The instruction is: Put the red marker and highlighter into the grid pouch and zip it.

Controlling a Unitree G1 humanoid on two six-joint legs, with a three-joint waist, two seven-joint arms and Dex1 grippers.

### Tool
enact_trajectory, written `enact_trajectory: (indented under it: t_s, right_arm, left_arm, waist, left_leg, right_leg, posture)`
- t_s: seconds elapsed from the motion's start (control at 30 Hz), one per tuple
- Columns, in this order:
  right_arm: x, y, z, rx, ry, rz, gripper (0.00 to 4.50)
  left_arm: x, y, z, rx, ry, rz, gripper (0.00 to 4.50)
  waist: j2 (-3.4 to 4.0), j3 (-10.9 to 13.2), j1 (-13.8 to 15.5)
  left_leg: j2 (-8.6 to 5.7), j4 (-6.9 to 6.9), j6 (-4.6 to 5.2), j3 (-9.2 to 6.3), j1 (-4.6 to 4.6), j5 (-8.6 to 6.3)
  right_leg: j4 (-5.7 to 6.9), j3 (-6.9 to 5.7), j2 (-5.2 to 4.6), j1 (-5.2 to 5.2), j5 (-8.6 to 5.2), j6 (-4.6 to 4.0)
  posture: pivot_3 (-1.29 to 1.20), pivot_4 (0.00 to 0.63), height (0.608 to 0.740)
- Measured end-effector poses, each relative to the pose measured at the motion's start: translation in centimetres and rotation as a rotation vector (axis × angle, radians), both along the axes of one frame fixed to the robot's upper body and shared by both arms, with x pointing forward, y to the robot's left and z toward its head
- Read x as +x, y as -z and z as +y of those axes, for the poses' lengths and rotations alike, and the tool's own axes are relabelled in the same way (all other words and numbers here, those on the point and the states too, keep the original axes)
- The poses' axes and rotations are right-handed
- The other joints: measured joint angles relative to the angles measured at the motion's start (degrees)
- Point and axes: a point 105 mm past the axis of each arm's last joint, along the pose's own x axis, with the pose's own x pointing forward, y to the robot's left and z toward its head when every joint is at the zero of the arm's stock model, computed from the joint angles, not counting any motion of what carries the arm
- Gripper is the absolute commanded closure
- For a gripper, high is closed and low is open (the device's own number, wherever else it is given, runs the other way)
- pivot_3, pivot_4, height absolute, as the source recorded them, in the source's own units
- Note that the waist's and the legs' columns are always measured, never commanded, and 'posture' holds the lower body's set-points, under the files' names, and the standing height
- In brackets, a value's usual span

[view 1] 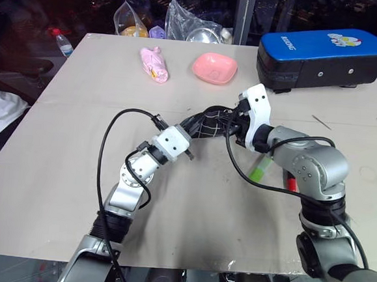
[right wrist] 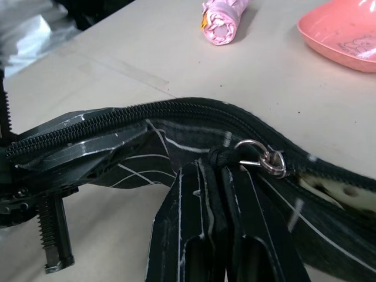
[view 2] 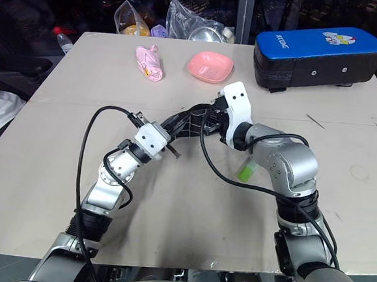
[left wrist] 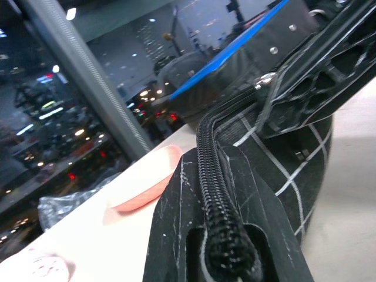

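Between your two arms the grid pouch (view 1: 206,124) hangs above the table; left gripper (view 1: 192,129) clenches its zipper end, right gripper (right wrist: 218,161) pinches the pull cord (right wrist: 218,154). Highlighter (view 1: 259,167) lies outside, so open wider

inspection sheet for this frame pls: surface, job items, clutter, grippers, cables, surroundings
Surface: beige table, a seam across it.
Job's things: grid pouch held up between both grippers; highlighter and red marker lie on the table by the right arm, outside the pouch.
Clutter: pink bowl, pink bundle, blue-topped case, plastic bags, bottle.
Grippers: left gripper shut on the pouch's zipper edge; right gripper shut on the pull cord.
Cables: black cables loop over both arms.
Surroundings: dark.
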Motion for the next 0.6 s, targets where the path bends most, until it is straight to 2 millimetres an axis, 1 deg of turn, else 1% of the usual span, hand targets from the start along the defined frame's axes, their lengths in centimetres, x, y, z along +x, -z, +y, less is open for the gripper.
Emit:
enact_trajectory:
  t_s: [0.17, 0.27, 0.33, 0.5, 0.6]
  right_arm:
    - [-0.1, 0.1, -0.9, -0.104, -0.057, -0.090, 4.50]
    - [-0.4, 0.4, -1.4, -0.167, -0.122, -0.131, 4.50]
    - [-1.1, 0.8, -2.5, -0.261, -0.223, -0.172, 4.50]
    - [-2.8, 1.4, -3.1, -0.360, -0.414, -0.217, 4.50]
    - [-3.6, 1.8, -3.2, -0.375, -0.494, -0.220, 4.50]
  left_arm:
    - [-0.9, 0.5, -1.0, 0.042, 0.072, -0.001, 4.41]
    - [-1.3, 0.6, -1.3, 0.076, 0.108, -0.015, 4.41]
    - [-1.8, 0.8, -1.6, 0.113, 0.137, -0.037, 4.41]
    - [-2.3, 0.9, -2.1, 0.148, 0.175, -0.065, 4.41]
    - [-2.4, 0.9, -2.1, 0.154, 0.177, -0.074, 4.41]
  waist:
    - [0.00, 0.00, 0.03]
    - [0.00, 0.00, 0.04]
    - [-0.01, 0.01, 0.13]
    - [-0.01, 0.01, 0.08]
    - [-0.01, 0.01, 0.07]
  left_leg:
    - [0.00, 0.00, 0.01, -0.01, 0.00, 0.00]
    - [-0.01, 0.00, 0.02, -0.01, 0.00, -0.01]
    - [-0.02, 0.00, 0.03, -0.01, 0.00, -0.02]
    - [0.00, 0.01, 0.03, -0.01, 0.02, -0.02]
    - [0.03, 0.01, 0.03, -0.02, 0.02, -0.02]
  right_leg:
    - [-0.01, 0.00, 0.02, 0.00, 0.00, 0.00]
    - [-0.02, -0.01, 0.05, 0.00, 0.00, 0.00]
    - [-0.05, -0.01, 0.06, 0.00, 0.00, 0.00]
    - [-0.03, 0.01, 0.05, 0.01, 0.00, 0.00]
    - [-0.02, 0.01, 0.05, 0.01, 0.00, 0.00]
  posture:
    - [0.00, 0.150, 0.738]
    - [0.00, 0.150, 0.738]
    - [0.00, 0.150, 0.738]
    - [0.00, 0.150, 0.738]
    - [0.00, 0.150, 0.738]
